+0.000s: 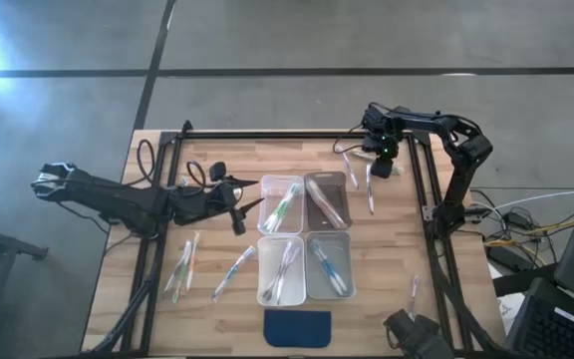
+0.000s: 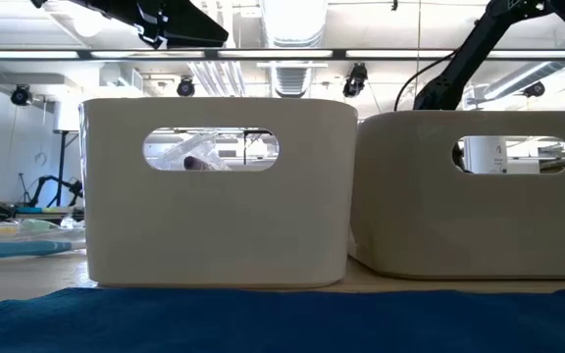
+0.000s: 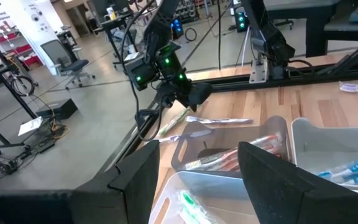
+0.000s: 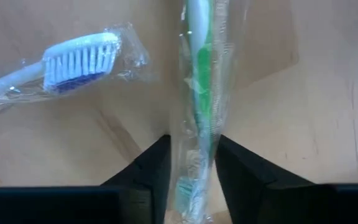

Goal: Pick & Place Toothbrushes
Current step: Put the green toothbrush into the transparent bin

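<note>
While wrapped, green toothbrush (image 4: 194,93) lies between right end effector (image 4: 191,168) fingers.

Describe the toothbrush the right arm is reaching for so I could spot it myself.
Start at the four bins mid-table, then look to the far right corner, where the right hand is down at the wood. Between its fingers lies a wrapped green toothbrush. The loose one beside it has blue bristles.
</note>
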You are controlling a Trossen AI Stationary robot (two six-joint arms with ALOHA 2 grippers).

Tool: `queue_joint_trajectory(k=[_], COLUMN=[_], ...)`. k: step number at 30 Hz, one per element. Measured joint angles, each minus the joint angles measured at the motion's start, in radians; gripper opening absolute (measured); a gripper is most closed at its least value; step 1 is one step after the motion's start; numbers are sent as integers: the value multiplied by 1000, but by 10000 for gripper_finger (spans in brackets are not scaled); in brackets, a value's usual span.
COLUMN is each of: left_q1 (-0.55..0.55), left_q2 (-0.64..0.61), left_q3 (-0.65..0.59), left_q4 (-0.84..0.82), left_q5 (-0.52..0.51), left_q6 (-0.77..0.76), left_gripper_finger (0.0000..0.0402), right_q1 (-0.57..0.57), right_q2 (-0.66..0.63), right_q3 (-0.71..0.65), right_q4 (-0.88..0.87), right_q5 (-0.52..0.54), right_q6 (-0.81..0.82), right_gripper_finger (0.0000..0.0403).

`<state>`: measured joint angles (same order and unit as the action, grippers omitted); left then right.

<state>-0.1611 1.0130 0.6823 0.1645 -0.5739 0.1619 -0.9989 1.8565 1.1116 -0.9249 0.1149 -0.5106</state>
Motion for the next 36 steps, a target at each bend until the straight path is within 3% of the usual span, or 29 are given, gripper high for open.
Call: queue_joint_trajectory(k=[10,23,30,36], left_q1=[1,5,5,8], left_q2=[0,0,0,0], left_q3=[0,0,0,0], left_q4=[0,-1,0,4], left_q5=[0,0,0,0], left_q6=[1,2,2,2], left_gripper_finger=[222,222,222,222], right_q1=[-2,-1,16,105], right_q2=[3,-122,-280,-438], right_q3=[27,79,99,100], right_q4=[28,9,-12,-13], right_q5=[-4,-29,-150,-235], right_q6=[-10,-1,18,21], right_gripper_finger=[17,15,17,17])
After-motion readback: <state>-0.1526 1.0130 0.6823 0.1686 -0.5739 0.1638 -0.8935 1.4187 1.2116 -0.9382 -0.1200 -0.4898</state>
